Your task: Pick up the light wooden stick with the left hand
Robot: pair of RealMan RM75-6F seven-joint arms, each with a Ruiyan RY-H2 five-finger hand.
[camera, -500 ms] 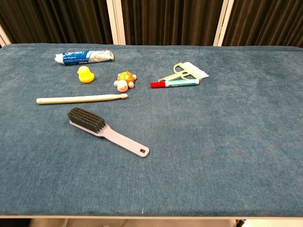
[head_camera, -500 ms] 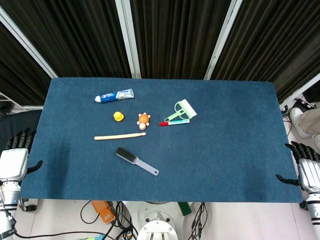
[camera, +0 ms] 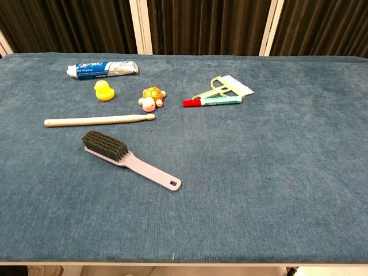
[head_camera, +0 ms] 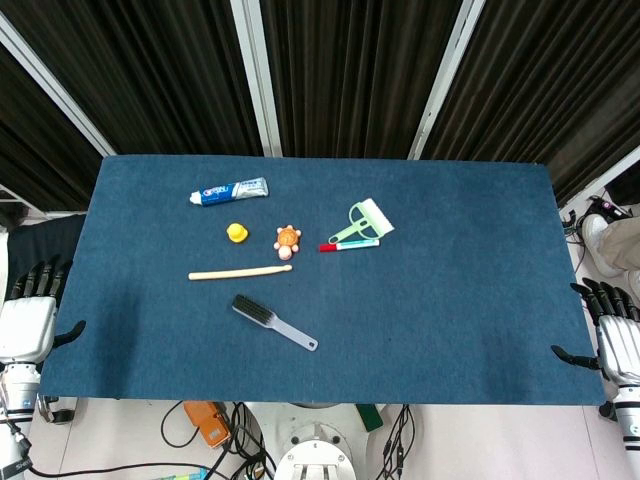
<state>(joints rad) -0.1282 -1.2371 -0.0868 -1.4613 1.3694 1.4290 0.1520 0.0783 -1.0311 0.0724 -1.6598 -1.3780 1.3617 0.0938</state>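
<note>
The light wooden stick (head_camera: 240,272) (camera: 99,120) lies flat on the blue table cloth (head_camera: 450,290), left of centre, pointing left to right. My left hand (head_camera: 28,318) hangs off the table's left edge near the front corner, fingers apart, holding nothing, well away from the stick. My right hand (head_camera: 612,340) sits off the right edge near the front corner, also with fingers apart and holding nothing. Neither hand shows in the chest view.
A toothpaste tube (head_camera: 229,190), a yellow duck (head_camera: 236,233) and an orange turtle toy (head_camera: 288,239) lie behind the stick. A grey brush (head_camera: 273,321) lies in front of it. A green scraper (head_camera: 364,221) and a red-capped marker (head_camera: 349,245) lie to the right.
Both hands have stayed about where they were beside the table edges. Nothing on the table has moved.
</note>
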